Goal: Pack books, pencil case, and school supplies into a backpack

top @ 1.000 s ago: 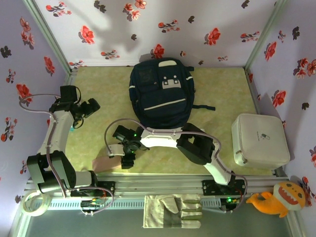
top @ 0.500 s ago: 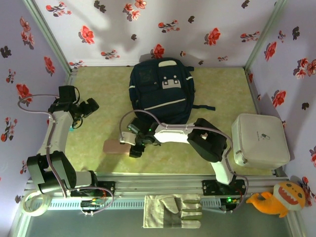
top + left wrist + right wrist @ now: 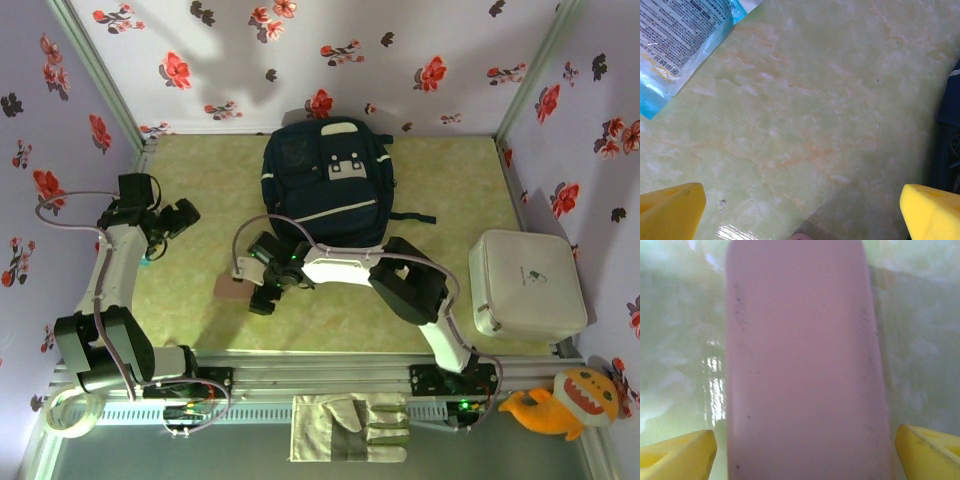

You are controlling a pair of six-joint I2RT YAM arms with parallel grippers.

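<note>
Pink pencil case (image 3: 805, 365) lies between the spread fingers (image 3: 677, 452) of our right gripper (image 3: 805, 460); a shallow pinch could drop it short of the backpack (image 3: 328, 190) at one o'clock

The pencil case (image 3: 800, 365) looks like matt, soft pink cloth with faint specks, the table top (image 3: 680, 340) smooth, glossy marbled green, the packet (image 3: 675, 45) shiny printed plastic film, and the backpack (image 3: 325, 190) dull woven fabric.

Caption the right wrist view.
Right gripper open astride the pink pencil case, green table beneath.
</note>
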